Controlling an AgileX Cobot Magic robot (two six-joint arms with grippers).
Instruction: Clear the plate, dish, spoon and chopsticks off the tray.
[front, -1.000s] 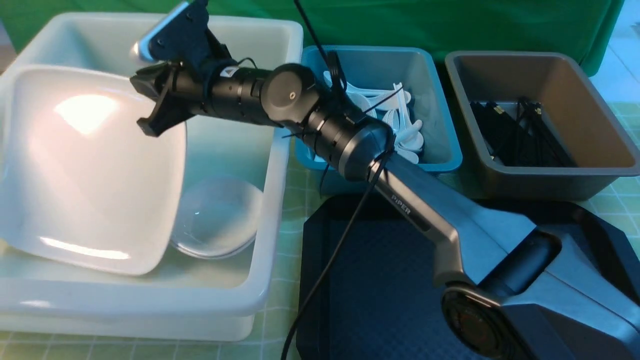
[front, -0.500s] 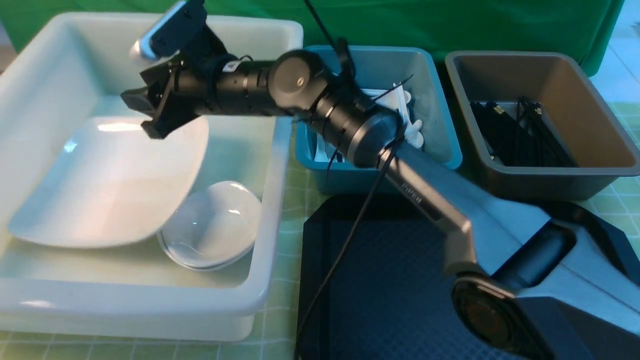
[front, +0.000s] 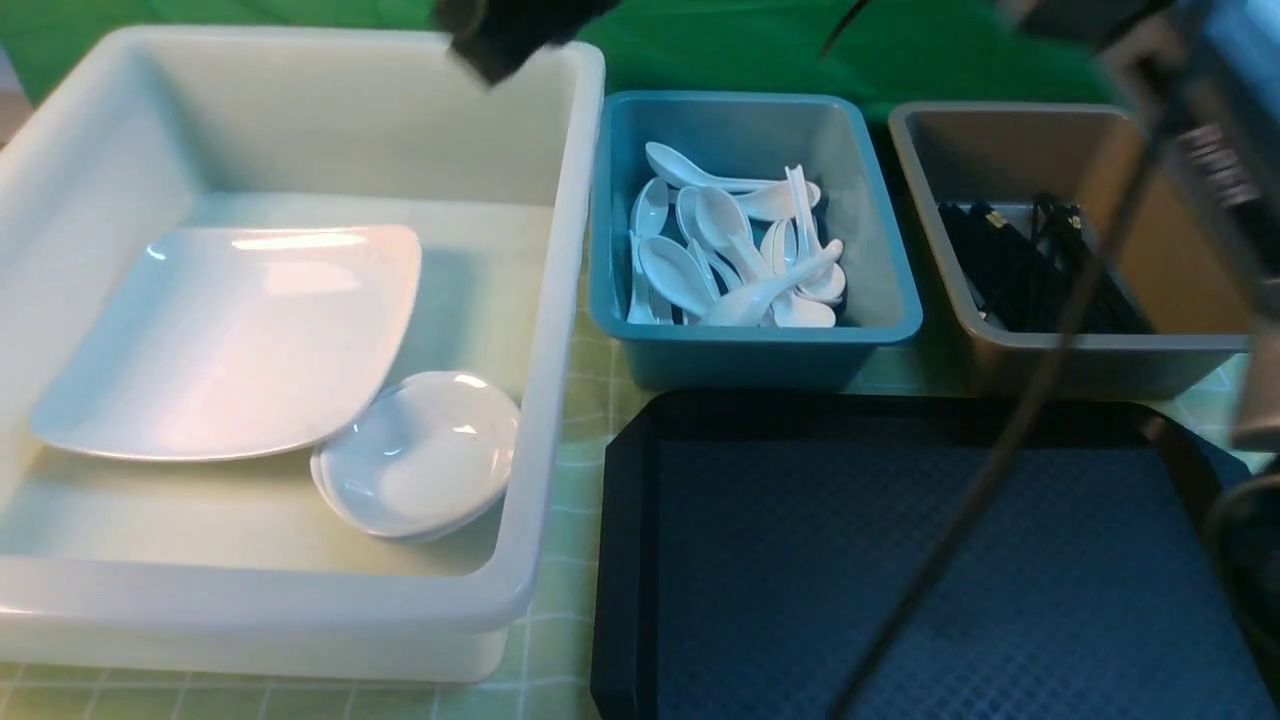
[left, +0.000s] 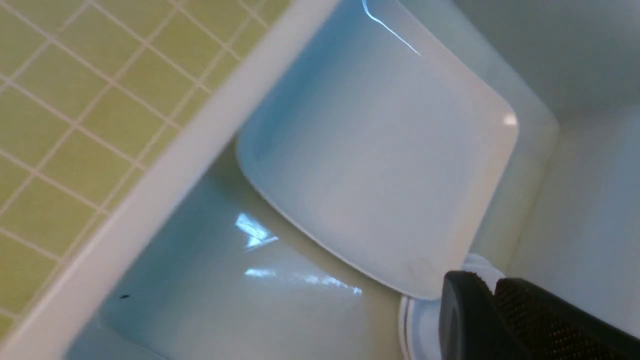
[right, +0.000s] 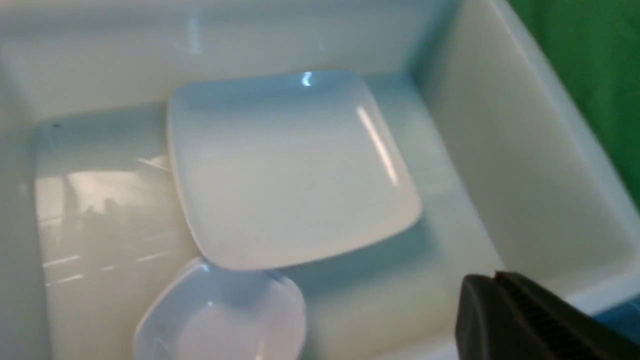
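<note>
The tray (front: 900, 560), at the near right, shows only its bare diamond-textured surface, so as far as the views reach, nothing is left on it to clear. The plate (front: 230, 340) lies in the big white tub (front: 560, 330) on the left, its near right corner propped on the small stacked dishes (front: 420, 450) beside it, so it sits slightly tilted. The spoons (front: 730, 260) lie heaped in the teal tub (front: 750, 350) at the far centre, and the chopsticks (front: 1030, 260) lie in the brown-grey tub (front: 1050, 360) at the far right. The right gripper (right: 492, 300) hangs above the white tub's far right corner, jaws pressed together on nothing. The left gripper (left: 492, 315) hovers over the same tub near the dishes, jaws nearly together and empty. The task looks finished; only withdrawing the arms seems to remain.
</note>
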